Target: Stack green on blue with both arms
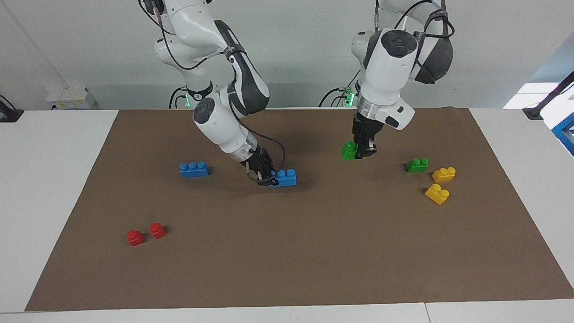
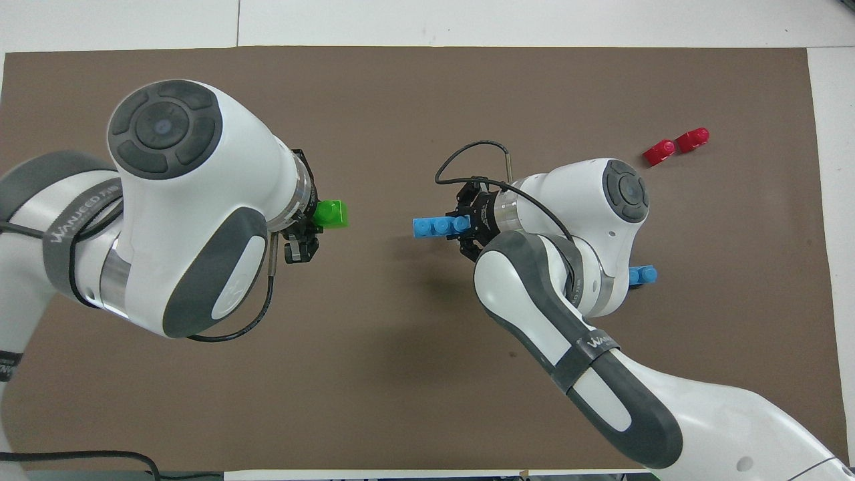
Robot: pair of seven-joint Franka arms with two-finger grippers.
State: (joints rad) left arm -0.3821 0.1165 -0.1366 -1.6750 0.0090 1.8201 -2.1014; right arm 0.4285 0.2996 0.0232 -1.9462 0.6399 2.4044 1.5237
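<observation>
Two bricks aloft: left gripper point(image 1: 364, 150) clamps green brick point(image 1: 348, 150); right gripper point(image 1: 265, 174) clamps blue brick point(image 1: 286, 178). Blue lies lower, long axis pointing toward green.

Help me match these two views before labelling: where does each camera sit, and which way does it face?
Facing view: high across the table, looking at the robots; both arms and bases show, left gripper holding a green brick.
Overhead view: above the robots' end, looking steeply down; arms enter from the bottom.
Shared: right gripper holding a blue brick, and the red bricks.
</observation>
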